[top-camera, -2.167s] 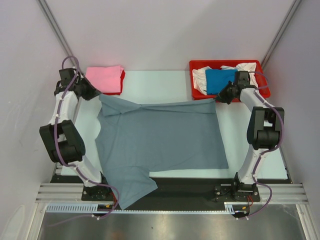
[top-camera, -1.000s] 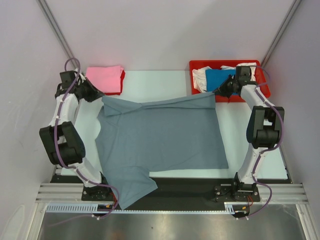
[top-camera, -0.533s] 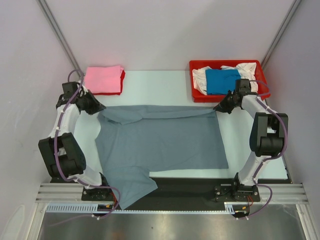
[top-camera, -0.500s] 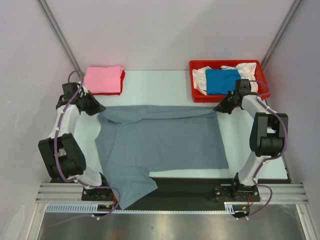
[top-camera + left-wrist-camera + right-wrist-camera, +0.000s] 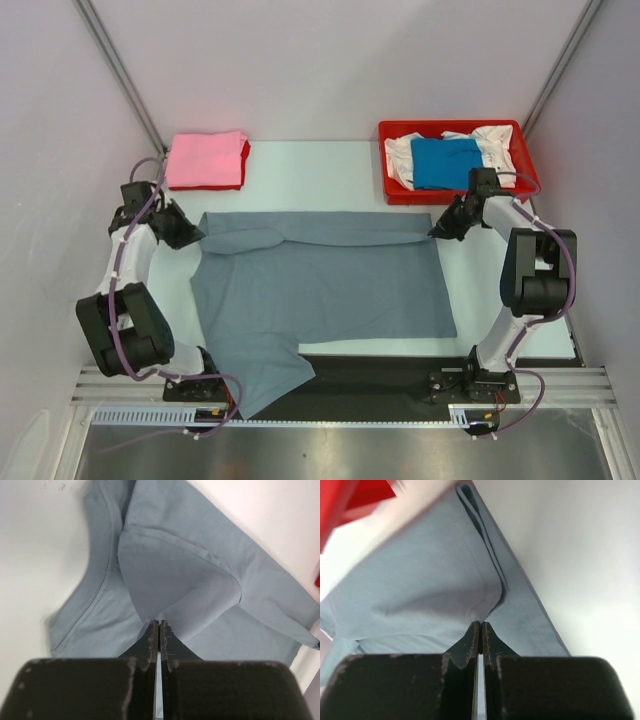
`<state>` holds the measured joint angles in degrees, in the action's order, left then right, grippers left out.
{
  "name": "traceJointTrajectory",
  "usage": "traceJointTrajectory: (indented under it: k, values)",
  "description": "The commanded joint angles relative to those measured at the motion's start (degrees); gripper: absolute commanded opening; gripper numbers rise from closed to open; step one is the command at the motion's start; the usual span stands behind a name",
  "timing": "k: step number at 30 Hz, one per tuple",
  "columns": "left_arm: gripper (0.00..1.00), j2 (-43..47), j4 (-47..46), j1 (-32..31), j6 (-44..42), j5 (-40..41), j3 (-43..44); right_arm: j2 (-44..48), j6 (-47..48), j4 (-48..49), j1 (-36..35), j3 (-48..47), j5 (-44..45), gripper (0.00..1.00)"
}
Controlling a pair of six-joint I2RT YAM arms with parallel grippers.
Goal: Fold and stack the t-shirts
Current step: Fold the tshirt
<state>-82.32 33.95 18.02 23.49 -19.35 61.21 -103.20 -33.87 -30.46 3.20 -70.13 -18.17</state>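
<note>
The slate grey t-shirt [image 5: 320, 285] lies spread over the middle of the table, its far edge turned back toward me in a narrow band. My left gripper [image 5: 192, 238] holds the band's left end, shut on a pinch of grey cloth [image 5: 170, 575] with its tips [image 5: 159, 623] pressed together. At the band's right end my right gripper [image 5: 437, 231] is shut the same way, tips [image 5: 481, 624] pinching the grey cloth [image 5: 430, 580]. A folded pink t-shirt [image 5: 207, 158] rests on a red one [image 5: 243, 168] at the far left. Blue [image 5: 445, 162] and white [image 5: 401, 156] t-shirts lie in the tray.
The red plastic tray [image 5: 527, 168] stands at the far right, just behind my right gripper, and its corner [image 5: 340, 500] shows in the right wrist view. One grey sleeve [image 5: 268, 375] hangs over the table's near edge onto the black base rail.
Both grippers have come toward me and down with the grey t-shirt's far edge, laying it over the shirt's body as a fold. Both stay shut on the cloth.
</note>
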Motion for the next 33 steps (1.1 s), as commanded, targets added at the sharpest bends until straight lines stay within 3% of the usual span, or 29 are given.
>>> traceJointTrajectory:
  k: [1,4,6,7,8,9,10,13,14,20,29,33]
  values:
    - [0.00,2.7,0.1,0.9,-1.0,1.4,-1.7,3.5,1.6,-1.5,-0.4,1.7,1.8,0.01]
    - [0.06,2.4,-0.7,0.8,-1.1,1.3,-3.5,2.9,2.0,-1.4,-0.5,2.5,2.0,0.03]
    - [0.20,2.0,0.1,0.8,-1.8,3.2,-3.5,2.7,2.4,-2.3,-0.6,2.4,2.3,0.06]
    - [0.25,1.9,0.9,0.8,-2.3,4.0,-3.1,2.9,3.4,-2.8,-0.6,2.2,3.1,0.14]
    - [0.39,2.3,1.4,0.8,-2.7,4.8,-2.7,3.3,4.2,-3.1,-0.6,1.9,3.4,0.19]
    - [0.42,2.6,2.3,0.8,-4.0,5.6,-1.6,3.9,5.1,-3.4,-0.6,1.9,3.8,0.24]
    - [0.45,3.0,2.7,0.8,-4.5,7.6,-1.0,5.0,6.7,-3.3,-0.6,1.8,5.3,0.35]
    - [0.62,4.2,2.0,0.9,-4.8,10.8,2.7,5.3,7.6,-0.1,-0.6,1.7,5.3,0.49]
    - [0.71,3.8,1.5,0.8,-4.2,10.3,3.8,3.9,7.6,1.2,-1.0,1.4,5.2,0.50]
    - [0.74,-9.8,-5.4,-0.1,-5.3,3.6,10.0,-5.8,11.9,6.3,-3.0,-5.6,4.7,0.53]
    - [0.75,-25.1,-8.5,-1.6,-9.1,5.0,16.4,-13.0,16.3,6.6,-4.6,-13.2,9.9,0.55]
    - [0.75,-28.9,-7.5,-1.7,-8.8,4.8,20.4,-15.1,18.3,6.6,-4.9,-16.3,8.3,0.55]
